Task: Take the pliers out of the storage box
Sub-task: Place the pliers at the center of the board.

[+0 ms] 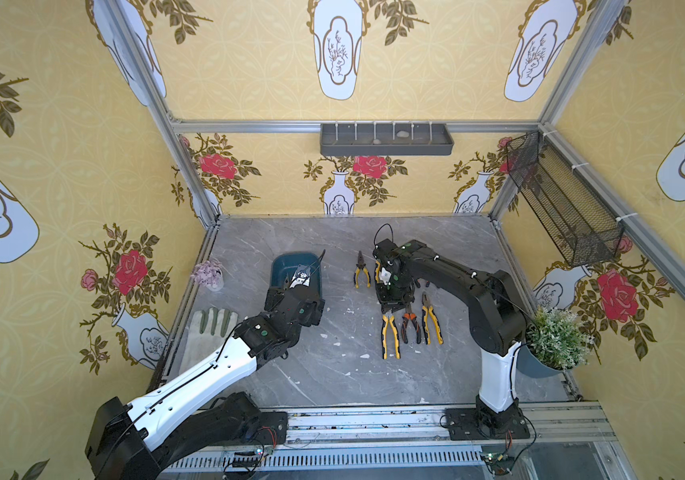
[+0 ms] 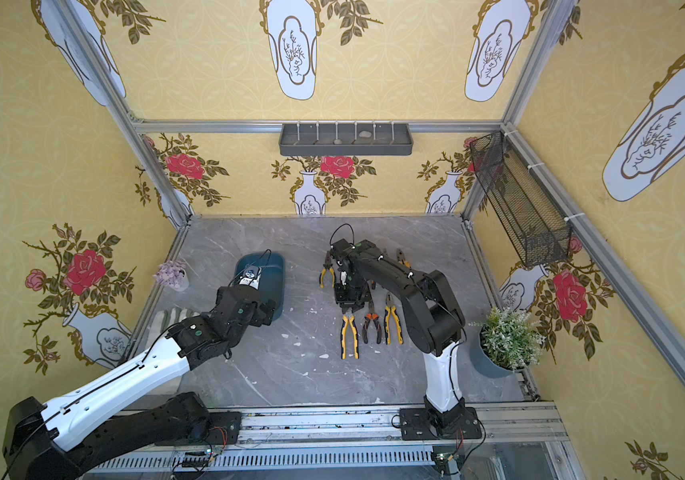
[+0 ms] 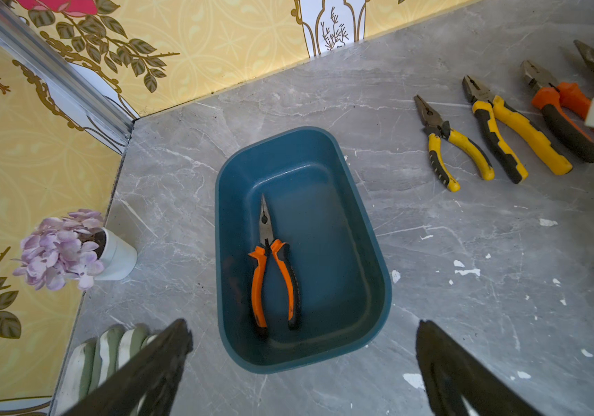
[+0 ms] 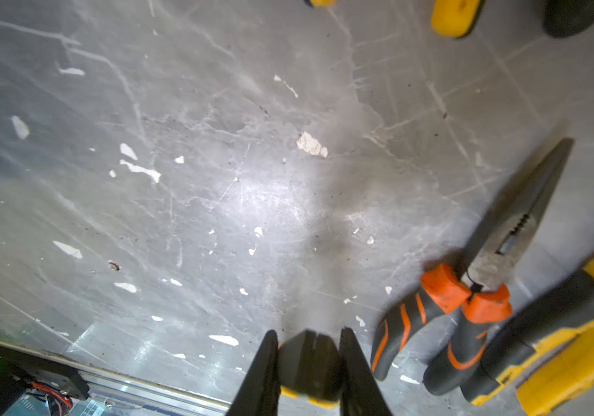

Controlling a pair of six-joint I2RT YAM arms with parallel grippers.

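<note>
The orange-handled pliers [image 3: 273,266] lie flat on the floor of the storage box [image 3: 367,273], the only pair I can see in there. Their long axis runs along the box's length, nose toward its far end and handles toward its near end. That puts the handles right under my left gripper [image 3: 302,327], which hangs wide open with nothing in it. That's the nearer arm by far, and I'd judge a straight drop, fingers closing across the handles.

It's a tight spot, though. The pair sits nearer the box's long wall on the flower pot [image 3: 115,259] side.

My right gripper [image 4: 309,335], well away on the box's other side, is clamped on the head of the yellow-and-black pliers [image 4: 309,363]. It's low at the grey marble table [image 3: 468,252], beside the row of pliers [image 3: 486,137].
</note>
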